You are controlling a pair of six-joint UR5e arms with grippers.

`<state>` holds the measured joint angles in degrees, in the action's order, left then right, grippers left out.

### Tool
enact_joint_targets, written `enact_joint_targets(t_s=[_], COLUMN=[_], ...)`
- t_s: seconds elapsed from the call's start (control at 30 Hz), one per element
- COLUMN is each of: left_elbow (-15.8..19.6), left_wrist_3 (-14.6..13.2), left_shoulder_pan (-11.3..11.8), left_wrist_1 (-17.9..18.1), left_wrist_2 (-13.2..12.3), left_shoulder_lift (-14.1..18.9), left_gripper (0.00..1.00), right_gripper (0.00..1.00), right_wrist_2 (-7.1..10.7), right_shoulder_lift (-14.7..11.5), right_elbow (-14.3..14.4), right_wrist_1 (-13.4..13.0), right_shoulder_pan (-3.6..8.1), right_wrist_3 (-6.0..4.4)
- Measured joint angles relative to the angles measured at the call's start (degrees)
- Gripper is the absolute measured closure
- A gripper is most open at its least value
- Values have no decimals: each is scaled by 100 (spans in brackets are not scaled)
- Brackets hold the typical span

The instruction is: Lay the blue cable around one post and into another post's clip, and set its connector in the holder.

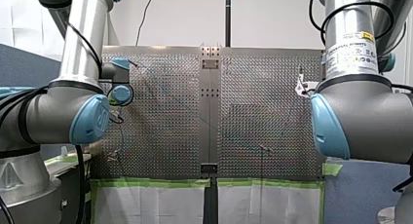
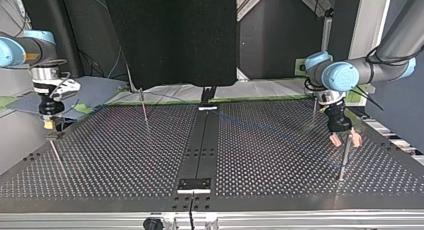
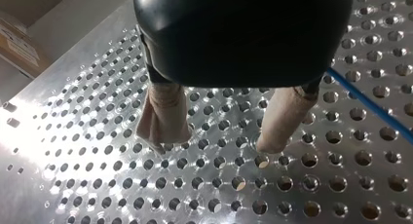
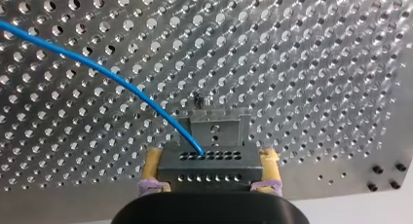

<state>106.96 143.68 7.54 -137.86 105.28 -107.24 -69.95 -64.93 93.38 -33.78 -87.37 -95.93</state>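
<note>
Blue cable [image 4: 97,67], thin, curving, enters a grey perforated connector [image 4: 209,164]

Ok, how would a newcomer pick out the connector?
On the perforated table, find my right gripper near the edge. The connector is the grey block between its fingers. Unlike the holder just ahead, it has two rows of holes and the blue cable runs into it.

Green tape [image 1: 151,183] borders white sheeting [image 1: 146,204] along the perforated table's [image 1: 165,121] front-view bottom edge.
</note>
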Motion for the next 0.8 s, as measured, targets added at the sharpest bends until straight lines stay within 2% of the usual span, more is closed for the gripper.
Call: enact_joint_targets(t_s=[0.17,0.27,0.53,0.8], left_elbow=[-1,-1,0,-1], left_wrist_3=[-27,-26,-23,-27], left_shoulder_pan=[0,0,2,4], left_wrist_1=[1,-1,10,13], left_wrist_2=[-7,-11,-13,-7], left_shoulder_lift=[0,0,0,-1], left_gripper=[0,0,0,0], right_gripper=[99,99,99,99], right_wrist_2=[232,290,374,406], right_shoulder_lift=[5,8,10,24], right_elbow=[-140,-214,-427,-531], right_wrist_1=[202,373,809,886], right_shoulder_pan=[60,97,164,194], right_wrist_3=[36,34,16,7])
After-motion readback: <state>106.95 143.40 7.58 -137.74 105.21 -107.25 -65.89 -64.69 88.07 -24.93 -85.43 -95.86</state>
